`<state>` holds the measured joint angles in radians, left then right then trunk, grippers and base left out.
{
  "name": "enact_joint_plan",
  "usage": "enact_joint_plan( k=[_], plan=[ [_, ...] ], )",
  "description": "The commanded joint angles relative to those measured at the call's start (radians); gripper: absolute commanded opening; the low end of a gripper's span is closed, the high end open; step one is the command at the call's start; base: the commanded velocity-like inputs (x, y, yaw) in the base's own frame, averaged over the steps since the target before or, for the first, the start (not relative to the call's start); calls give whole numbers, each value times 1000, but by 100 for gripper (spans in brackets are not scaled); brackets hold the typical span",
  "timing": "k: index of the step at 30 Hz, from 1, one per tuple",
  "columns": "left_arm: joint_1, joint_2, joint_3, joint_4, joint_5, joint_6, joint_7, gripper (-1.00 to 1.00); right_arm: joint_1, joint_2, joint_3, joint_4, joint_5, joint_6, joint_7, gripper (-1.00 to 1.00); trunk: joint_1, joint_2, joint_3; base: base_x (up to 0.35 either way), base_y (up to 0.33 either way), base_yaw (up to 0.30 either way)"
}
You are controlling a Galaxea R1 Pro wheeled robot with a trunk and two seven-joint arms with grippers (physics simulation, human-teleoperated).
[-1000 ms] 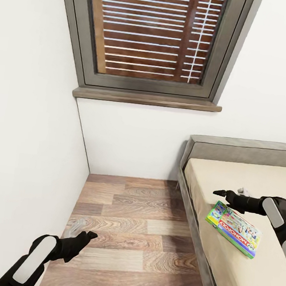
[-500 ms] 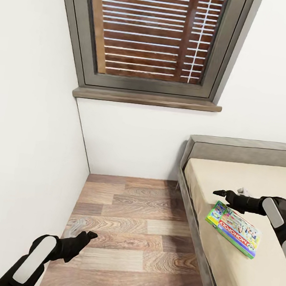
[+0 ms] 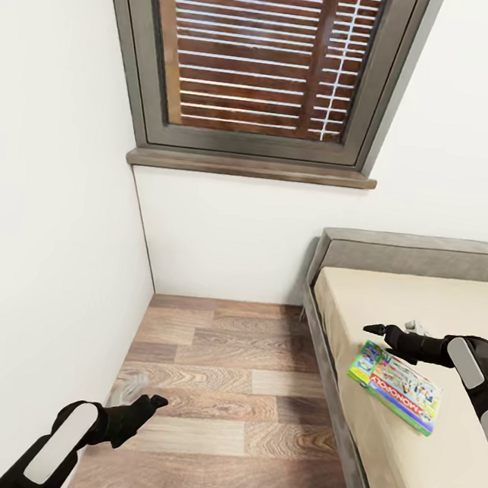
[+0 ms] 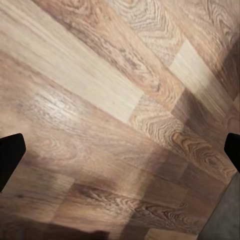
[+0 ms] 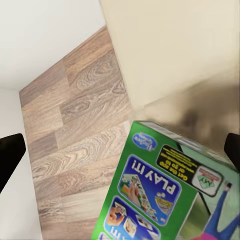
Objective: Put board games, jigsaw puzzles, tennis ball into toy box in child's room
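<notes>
A green-edged Monopoly board game (image 3: pixel 395 379) lies flat on the beige mattress of the bed (image 3: pixel 450 307), near the bed's left edge. My right gripper (image 3: pixel 390 332) hovers open just above the box's far end, touching nothing. The right wrist view looks down on the box's green end (image 5: pixel 165 190), with the gripper's (image 5: pixel 120 150) fingertips spread wide on either side. Down at the lower left, my left gripper (image 3: pixel 149 404) hangs open and empty over the wood floor; the left wrist view has its fingertips (image 4: pixel 10 156) far apart over the planks.
A white wall runs along the left. Ahead is another wall with a grey-framed window (image 3: pixel 258 62) and a wooden sill. A strip of plank floor (image 3: pixel 222 363) lies between the left wall and the bed's grey frame (image 3: pixel 328 369). The grey headboard (image 3: pixel 418 258) stands against the far wall.
The whole head picture has shifted slightly, so the camera moved a little. Both grippers keep the same pose and the box lies where it was.
</notes>
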<state>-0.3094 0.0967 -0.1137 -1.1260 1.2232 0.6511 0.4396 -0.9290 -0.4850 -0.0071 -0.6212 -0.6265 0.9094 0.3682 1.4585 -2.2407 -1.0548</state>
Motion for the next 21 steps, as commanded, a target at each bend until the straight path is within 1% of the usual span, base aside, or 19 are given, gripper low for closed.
enact_joint_plan(
  k=[1, 5, 10, 15, 21],
  plan=[
    [0, -3, -2, -1, 10, -1, 10, 100, -1, 0, -1, 0, 5, 3, 6, 100, 0, 0, -1, -46, 0, 0],
    [0, -9, -2, -1, 8, -1, 10, 100, -1, 0, -1, 0, 5, 3, 6, 100, 0, 0, -1, -36, 0, 0],
    [0, -15, -2, -1, -9, -1, 10, 100, 0, 0, 0, 0, 5, 3, 6, 100, 0, 0, -1, -17, 0, 30],
    [0, -19, -1, -1, -26, -1, 10, 100, 1, 0, 0, 0, 5, 3, 6, 100, 0, 0, -1, -7, 0, 148],
    [0, -20, -1, -1, -34, -1, 10, 100, 1, 1, 0, 0, 6, 3, 7, 100, 0, 0, -1, -3, 0, 127]
  ],
)
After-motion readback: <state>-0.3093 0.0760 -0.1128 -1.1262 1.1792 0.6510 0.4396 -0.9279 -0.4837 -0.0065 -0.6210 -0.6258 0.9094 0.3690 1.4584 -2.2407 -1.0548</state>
